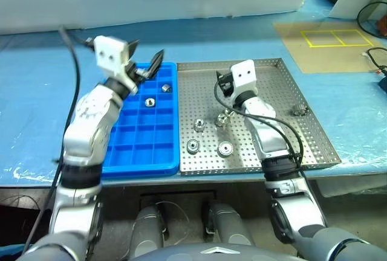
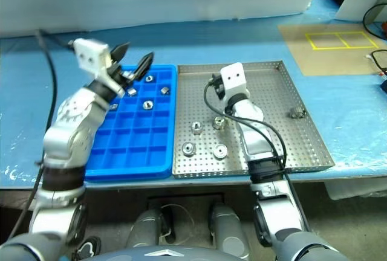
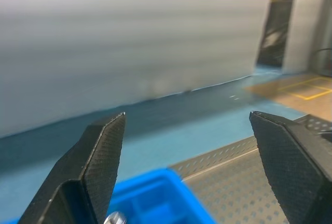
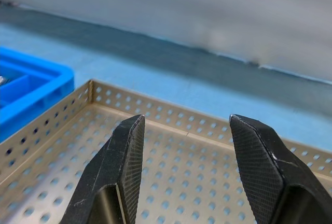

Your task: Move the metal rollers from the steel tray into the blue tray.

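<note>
The steel tray lies on the blue table sheet, with the blue tray touching its left side. Several metal rollers lie loose near the steel tray's front, and one more roller sits by its right rim. A few rollers rest in the blue tray's far compartments. My left gripper is raised over the blue tray's far edge, open and empty. In the right wrist view my right gripper hovers over the steel tray's far half, open with nothing between its fingers.
A brown board marked with yellow tape squares lies at the back right. Black cables run along the right side. A pale wall closes off the back of the table. The trays sit close to the table's front edge.
</note>
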Robot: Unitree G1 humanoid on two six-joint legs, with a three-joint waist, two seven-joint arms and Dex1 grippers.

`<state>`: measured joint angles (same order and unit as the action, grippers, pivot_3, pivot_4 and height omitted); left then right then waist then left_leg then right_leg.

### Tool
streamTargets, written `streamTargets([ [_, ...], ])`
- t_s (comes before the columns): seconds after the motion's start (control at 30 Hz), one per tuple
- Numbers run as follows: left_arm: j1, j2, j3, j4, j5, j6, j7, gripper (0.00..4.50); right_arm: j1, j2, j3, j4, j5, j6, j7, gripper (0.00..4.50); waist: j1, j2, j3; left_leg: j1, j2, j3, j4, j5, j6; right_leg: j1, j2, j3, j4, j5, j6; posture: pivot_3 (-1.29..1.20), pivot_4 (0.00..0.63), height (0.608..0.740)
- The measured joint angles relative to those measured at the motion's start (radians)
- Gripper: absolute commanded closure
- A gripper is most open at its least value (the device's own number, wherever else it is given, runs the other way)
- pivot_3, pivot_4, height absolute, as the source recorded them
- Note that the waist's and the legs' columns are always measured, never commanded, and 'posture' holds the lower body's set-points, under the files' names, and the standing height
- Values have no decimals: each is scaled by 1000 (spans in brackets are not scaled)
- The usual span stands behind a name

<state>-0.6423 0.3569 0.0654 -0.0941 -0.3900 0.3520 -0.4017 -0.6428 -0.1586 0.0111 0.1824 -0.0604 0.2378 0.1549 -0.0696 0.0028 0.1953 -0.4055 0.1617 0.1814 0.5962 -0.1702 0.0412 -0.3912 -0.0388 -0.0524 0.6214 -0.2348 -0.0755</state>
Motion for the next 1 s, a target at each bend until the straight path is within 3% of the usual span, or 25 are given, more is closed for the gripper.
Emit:
streamTargets([
  [0.2,-89,57,-192,311,64,-72,-389,467,-94,-82,-49,52,82,-66,114,1854,-24,2,0,-3,0,2,-1,-1,9,-3,0,1,-1,0,-1,-558,150,740],
  [0.43,-136,52,-280,455,88,-118,-675,467,-88,-254,-47,28,234,-17,454,1854,-40,2,0,-10,0,2,2,-3,13,-7,-1,1,-1,0,-1,-677,150,740],
  [0.7,-198,24,-358,634,185,-190,-862,467,178,-520,-11,-187,355,143,821,1854,-85,3,0,0,-1,2,2,-6,20,9,-1,-1,-16,1,1,-759,150,740],
  [0.83,-215,34,-402,667,249,-233,-931,467,264,-555,2,-316,394,210,870,1854,-127,3,0,-1,-1,1,2,-7,21,9,-1,-2,-17,1,2,-781,150,740],
  [1.0,-219,53,-450,731,342,-298,-968,467,300,-518,31,-387,385,227,811,1854,-179,3,0,-1,-1,1,2,-7,21,9,0,-3,-17,1,3,-794,150,740],
])
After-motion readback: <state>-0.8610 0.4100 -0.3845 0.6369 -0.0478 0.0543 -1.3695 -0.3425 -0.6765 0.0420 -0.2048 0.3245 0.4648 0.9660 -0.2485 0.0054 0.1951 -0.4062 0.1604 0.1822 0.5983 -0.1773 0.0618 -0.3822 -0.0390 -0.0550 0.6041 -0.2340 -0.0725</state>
